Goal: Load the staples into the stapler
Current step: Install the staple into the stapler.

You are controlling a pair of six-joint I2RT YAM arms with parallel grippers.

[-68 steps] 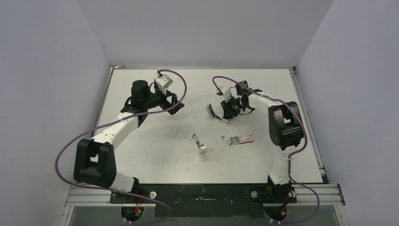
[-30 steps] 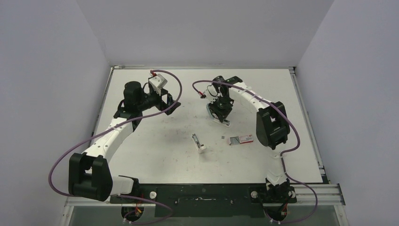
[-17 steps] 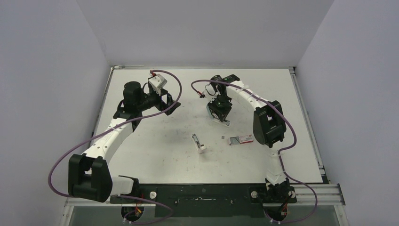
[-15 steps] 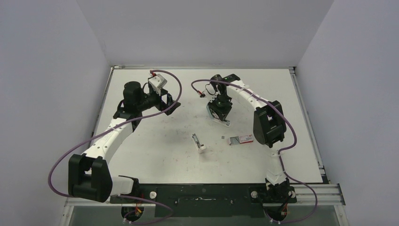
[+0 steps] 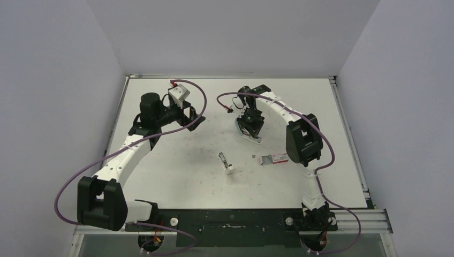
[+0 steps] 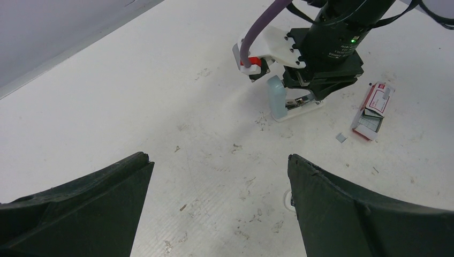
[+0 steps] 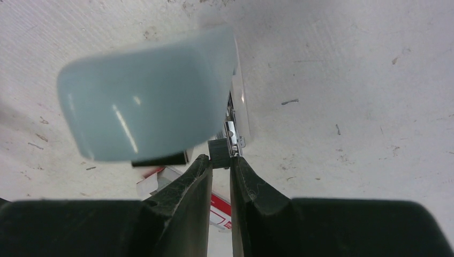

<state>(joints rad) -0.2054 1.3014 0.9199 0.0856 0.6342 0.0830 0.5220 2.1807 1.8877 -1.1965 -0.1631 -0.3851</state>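
- White scuffed table [image 5: 176,176], grey walls: the right gripper [image 7: 219,159] is closed narrowly on a small dark-grey block of staples over the open stapler [image 7: 150,101], whose pale-blue top is tipped up.
- Well apart, the left gripper [image 6: 217,160] hangs wide open and empty.
- Loose staples [image 6: 341,137] lie just beside their red-and-white box [image 6: 373,104], near the stapler but not touching it.
- This step likely calls for setting the held staples down into the rail, with the base kept from sliding.

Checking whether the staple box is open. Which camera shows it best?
Left wrist: the staple box lies unobstructed, seemingly slid open. Top external shows it tiny; right wrist only a red-white sliver behind the right tool.
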